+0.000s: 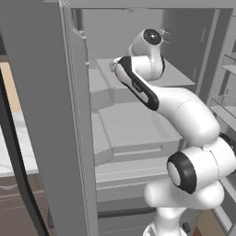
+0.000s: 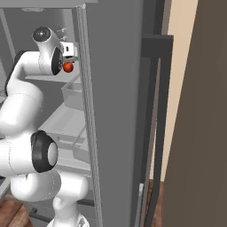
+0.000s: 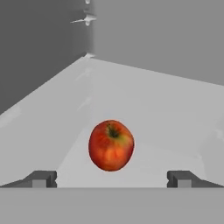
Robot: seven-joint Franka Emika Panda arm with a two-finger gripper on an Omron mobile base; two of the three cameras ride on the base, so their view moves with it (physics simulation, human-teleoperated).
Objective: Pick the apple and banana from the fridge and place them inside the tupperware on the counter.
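The hand view shows the apple (image 3: pixel 111 145) resting on the pale fridge shelf (image 3: pixel 166 109), just ahead of the pincer (image 3: pixel 111 178), centred between its released, wide-spread tips. In the right base view the fridge door (image 2: pixel 115 111) stands beside the arm, which reaches into the fridge.

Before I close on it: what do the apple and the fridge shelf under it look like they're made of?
Apple: looks like smooth, waxy fruit skin, red shading to yellow-green near the stem, with a soft sheen. Fridge shelf: flat pale grey, matte, with faint light streaks; probably plastic, though the render leaves that open.
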